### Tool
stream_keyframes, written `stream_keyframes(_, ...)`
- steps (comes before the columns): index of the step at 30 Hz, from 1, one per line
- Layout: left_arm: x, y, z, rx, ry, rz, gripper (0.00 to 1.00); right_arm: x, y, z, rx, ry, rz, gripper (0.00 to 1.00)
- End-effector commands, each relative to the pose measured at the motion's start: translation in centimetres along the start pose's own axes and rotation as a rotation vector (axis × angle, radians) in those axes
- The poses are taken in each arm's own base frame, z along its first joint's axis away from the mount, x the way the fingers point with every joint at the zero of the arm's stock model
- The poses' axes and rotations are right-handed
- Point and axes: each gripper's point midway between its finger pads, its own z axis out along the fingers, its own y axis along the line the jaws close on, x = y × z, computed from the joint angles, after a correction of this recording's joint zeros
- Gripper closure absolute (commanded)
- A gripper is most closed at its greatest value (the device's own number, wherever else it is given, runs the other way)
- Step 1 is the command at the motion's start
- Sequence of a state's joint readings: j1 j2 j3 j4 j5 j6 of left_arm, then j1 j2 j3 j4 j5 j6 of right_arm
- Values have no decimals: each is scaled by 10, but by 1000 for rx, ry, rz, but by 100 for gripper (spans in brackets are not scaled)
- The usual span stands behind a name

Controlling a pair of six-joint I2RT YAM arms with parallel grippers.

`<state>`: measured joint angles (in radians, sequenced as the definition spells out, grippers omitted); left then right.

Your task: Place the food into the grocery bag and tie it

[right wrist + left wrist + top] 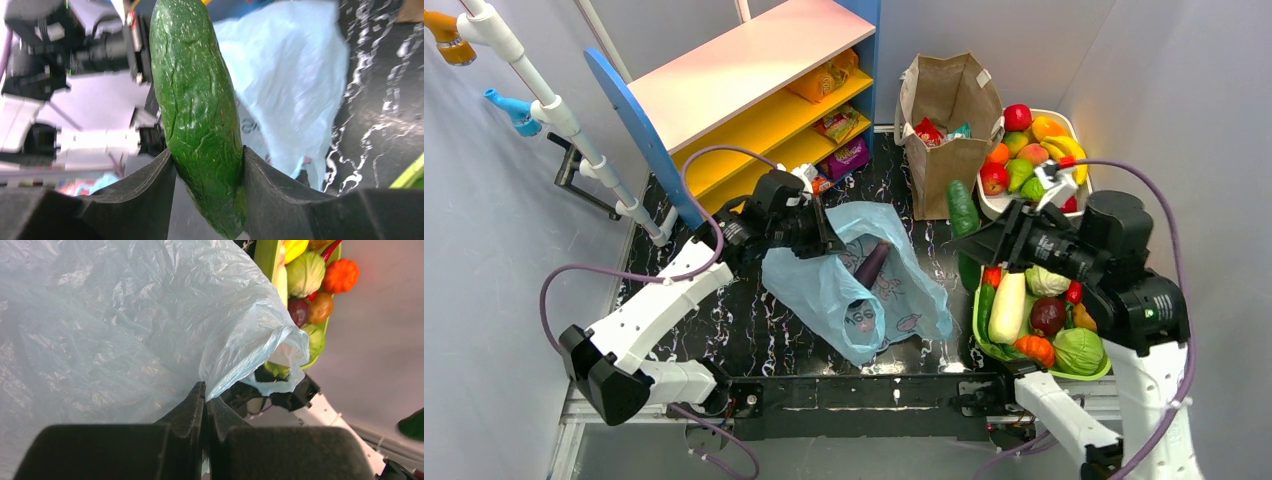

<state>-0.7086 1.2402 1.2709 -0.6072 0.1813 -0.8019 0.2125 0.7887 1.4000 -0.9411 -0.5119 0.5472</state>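
Note:
The light-blue grocery bag [904, 300] lies crumpled on the dark table with a purple eggplant [871, 265] showing through it. My left gripper [829, 245] is shut on the bag's far-left edge; in the left wrist view the film [125, 330] runs between the closed fingers of that gripper [206, 392]. My right gripper [972, 243] hovers just right of the bag, shut on a green cucumber [962, 212]. The right wrist view shows the cucumber [195, 100] clamped between the fingers of that gripper [207, 155], with the bag [295, 75] behind. Red and teal snack packets [929, 132] of food sit in the brown paper bag.
The brown paper bag [949, 85] stands at the back. Beside it is a white basket [987, 205] of plastic fruit, and a green tray [979, 330] of vegetables lies at the right. A blue and yellow shelf [754, 70] with more packets [844, 158] stands back left.

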Motion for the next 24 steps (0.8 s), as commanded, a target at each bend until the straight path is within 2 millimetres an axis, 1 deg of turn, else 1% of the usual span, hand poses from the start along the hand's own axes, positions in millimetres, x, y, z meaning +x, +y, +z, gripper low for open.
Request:
stream_keyframes(1, -35, -28, -1, 52, -104, -86, 100, 14, 19, 10, -33, 91, -53, 99)
stream_keyframes(4, -40, -32, 6, 53, -92, -89, 100, 35, 17, 23, -6, 179, -56, 99)
stream_keyframes(8, -36, -31, 11, 49, -70, -94, 100, 65, 10, 41, 2, 271, -12, 99)
stream_keyframes(11, -30, -26, 10, 41, -58, -93, 100, 81, 8, 52, 13, 323, 2, 99)
stream_keyframes(14, -25, -21, 8, 36, -54, -88, 100, 93, -2, 61, 58, 378, -1, 99)
stream_keyframes(17, -23, -20, 8, 38, -47, -75, 100, 108, -16, 71, 119, 450, 9, 99)
stream_keyframes(20, -18, -19, 7, 38, -25, -53, 100, 111, -27, 80, 187, 483, 12, 99)
stream_keyframes(24, -8, -15, 4, 36, 16, -31, 100, 100, -25, 99, 214, 470, 7, 99)
